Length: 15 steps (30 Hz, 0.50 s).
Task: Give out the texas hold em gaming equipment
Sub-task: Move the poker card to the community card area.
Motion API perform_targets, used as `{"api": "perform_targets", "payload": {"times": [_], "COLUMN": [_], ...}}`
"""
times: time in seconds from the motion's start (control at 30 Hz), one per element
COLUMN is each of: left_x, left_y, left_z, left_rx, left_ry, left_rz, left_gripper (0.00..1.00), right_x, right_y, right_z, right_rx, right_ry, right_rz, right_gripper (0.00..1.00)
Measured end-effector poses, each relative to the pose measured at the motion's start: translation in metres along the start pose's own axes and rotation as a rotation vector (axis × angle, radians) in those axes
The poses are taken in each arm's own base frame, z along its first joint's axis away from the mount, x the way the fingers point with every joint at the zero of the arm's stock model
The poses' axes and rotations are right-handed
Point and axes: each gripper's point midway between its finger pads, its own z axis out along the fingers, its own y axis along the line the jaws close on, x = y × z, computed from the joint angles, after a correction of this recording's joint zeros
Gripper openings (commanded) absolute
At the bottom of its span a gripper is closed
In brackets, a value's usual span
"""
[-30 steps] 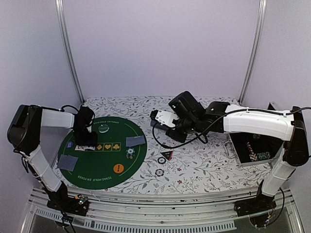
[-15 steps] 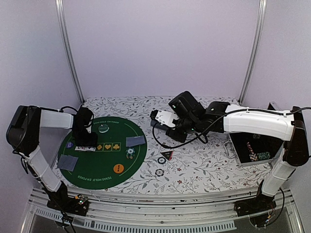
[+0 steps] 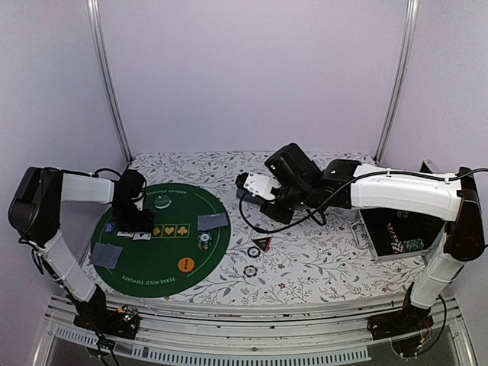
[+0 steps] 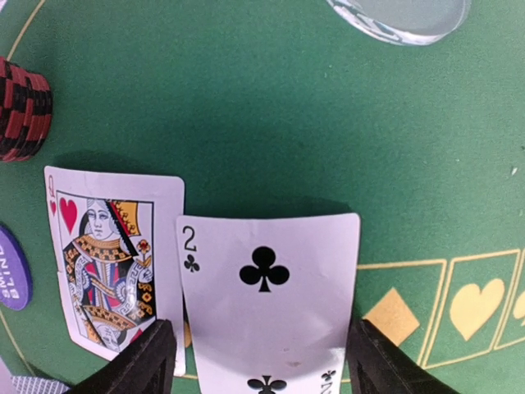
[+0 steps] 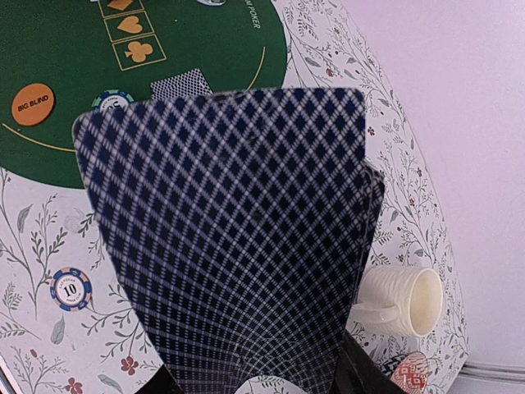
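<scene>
My left gripper [image 3: 134, 226] hovers low over the green poker mat [image 3: 164, 278]. A face-up two of clubs [image 4: 267, 304] lies flat on the felt between its spread fingers [image 4: 148, 365], beside a face-up queen of hearts [image 4: 111, 263]; the gripper [image 4: 258, 365] is open. A red-black chip stack [image 4: 23, 111], a purple disc [image 4: 10, 271] and the clear disc [image 4: 402, 16] lie around them. My right gripper [image 3: 258, 187] hangs over the floral cloth, shut on a deck of blue-backed cards [image 5: 238, 238]. Face-down cards [image 3: 213, 221] [image 3: 105, 255], the orange button [image 3: 186, 264] and a chip pile [image 3: 203, 241] lie on the mat.
A black-and-red triangular marker [image 3: 263, 244] and two loose chips [image 3: 252, 251] [image 3: 250, 270] lie on the cloth right of the mat. An open metal case [image 3: 396, 238] with chips stands at the right. A cream mug [image 5: 402, 300] and a red-patterned dish [image 5: 410, 371] lie near the right gripper.
The left gripper's jaws have spread wider around the two of clubs, which now rests on the mat. The right arm with its deck has not moved.
</scene>
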Motion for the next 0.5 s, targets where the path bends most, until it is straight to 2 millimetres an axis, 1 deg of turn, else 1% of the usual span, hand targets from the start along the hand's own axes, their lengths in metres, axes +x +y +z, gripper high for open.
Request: {"api": "perform_targets", "payload": {"times": [0.17, 0.27, 0.37, 0.43, 0.5], "left_x": [-0.001, -0.004, -0.013, -0.019, -0.021], "left_y": [0.0, -0.003, -0.009, -0.013, -0.016], "left_z": [-0.002, -0.011, -0.029, -0.044, -0.055], "left_rx": [-0.001, 0.02, 0.058, 0.088, 0.119], "left_ry": [-0.004, -0.025, -0.077, -0.11, -0.131], "left_rz": [0.01, 0.026, 0.036, 0.021, -0.016], "left_gripper": [0.74, 0.74, 0.72, 0.68, 0.62], "right_x": [0.0, 0.0, 0.0, 0.001, 0.001], "right_y": [0.0, 0.0, 0.0, 0.0, 0.001], "right_z": [0.0, 0.0, 0.0, 0.0, 0.0], "right_rx": [0.0, 0.0, -0.001, -0.002, -0.002], "right_ry": [0.0, 0.0, 0.002, 0.004, 0.005], "right_rz": [0.0, 0.0, -0.001, -0.002, -0.002], "right_gripper": [0.45, 0.45, 0.45, 0.45, 0.45]}}
